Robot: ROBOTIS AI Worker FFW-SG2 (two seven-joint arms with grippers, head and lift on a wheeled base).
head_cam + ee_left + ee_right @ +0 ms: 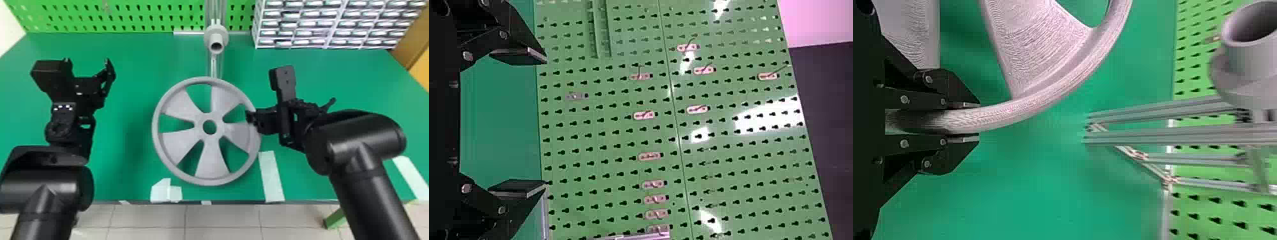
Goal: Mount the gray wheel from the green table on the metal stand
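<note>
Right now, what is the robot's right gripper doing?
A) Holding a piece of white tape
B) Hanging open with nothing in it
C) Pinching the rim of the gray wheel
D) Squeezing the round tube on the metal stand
C, because in the right wrist view the right gripper has one finger on each side of the gray wheel's rim.
</note>
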